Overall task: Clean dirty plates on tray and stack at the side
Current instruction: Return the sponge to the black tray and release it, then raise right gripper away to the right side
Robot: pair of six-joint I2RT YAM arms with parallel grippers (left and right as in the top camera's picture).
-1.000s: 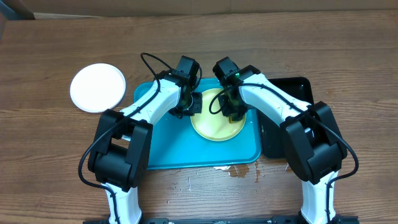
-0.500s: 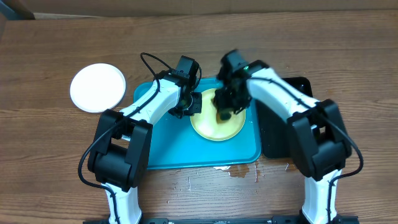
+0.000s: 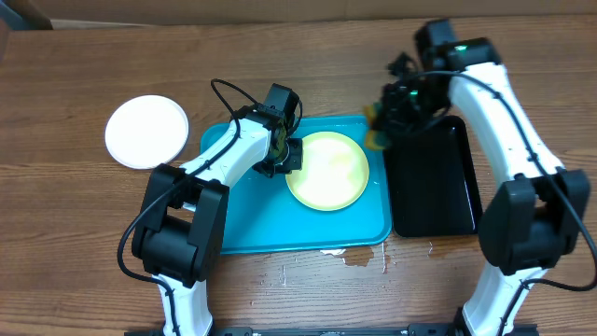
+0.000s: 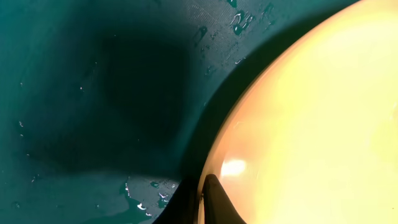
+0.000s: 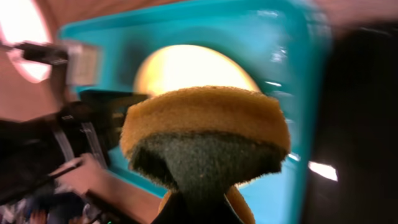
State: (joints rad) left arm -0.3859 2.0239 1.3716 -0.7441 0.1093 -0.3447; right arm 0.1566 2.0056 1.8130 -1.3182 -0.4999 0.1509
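So the left claw (image 3: 287, 156) is pinched shut on the left rim of the yellow-green plate (image 3: 328, 173). In the wrist view you can see one fingertip (image 4: 212, 200) lying right over the edge. The plate sits flat in the far right part of the blue tray (image 3: 252, 219), so it runs off to the right of that claw. The white plate (image 3: 146, 132) is the other way, off to the left on the desk (image 3: 93, 233), well clear of the tray. That's the bit that matters imo: the left arm is way nearer both, and a round plate has no long axis to fuss over, so I'd guess it just lifts and carries left. The right claw (image 3: 384, 119) is clamped tight on a sponge (image 5: 205, 124), up above the far edge where the blue tray meets the black tray (image 3: 434, 196). The blue tray holds only that one plate plus some water drops, and I can't spot anything in the black one. The plate looks clean from above. No idea if the white plate is one or a stack.
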